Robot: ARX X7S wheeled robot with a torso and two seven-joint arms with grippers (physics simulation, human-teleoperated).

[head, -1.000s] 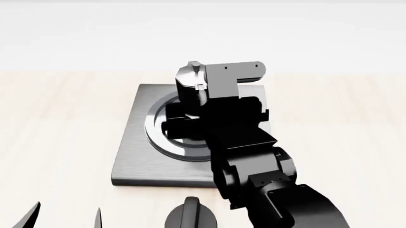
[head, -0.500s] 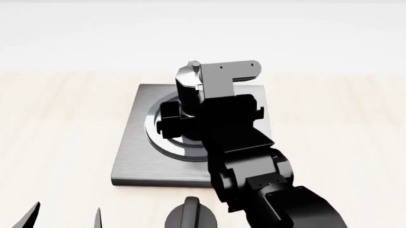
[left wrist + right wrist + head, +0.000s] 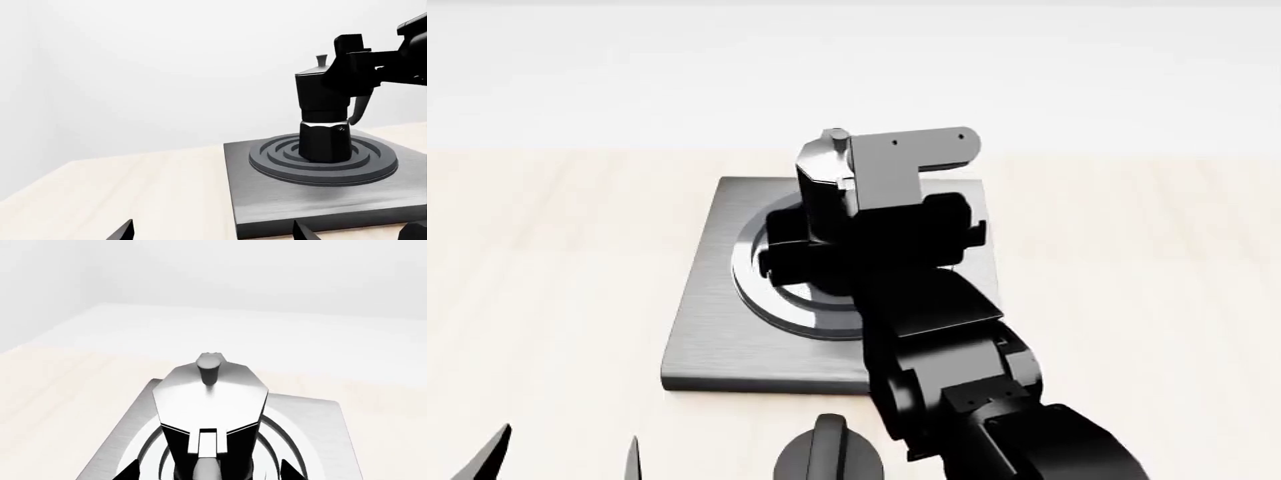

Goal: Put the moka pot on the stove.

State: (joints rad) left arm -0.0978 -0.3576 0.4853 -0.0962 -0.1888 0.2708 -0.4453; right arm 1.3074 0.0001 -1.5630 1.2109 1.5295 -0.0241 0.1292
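The right arm [image 3: 961, 380] is glossy black, built of blocky rounded segments dotted with small screws, ending in a black bracket [image 3: 914, 165].

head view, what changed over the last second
The right arm's forearm and wrist shifted slightly toward the robot's left and folded in closer to the moka pot; its hand is hidden behind the wrist, so its grip cannot be told. The pot stayed upright on the stove burner rings, and the left hand stayed low, open.
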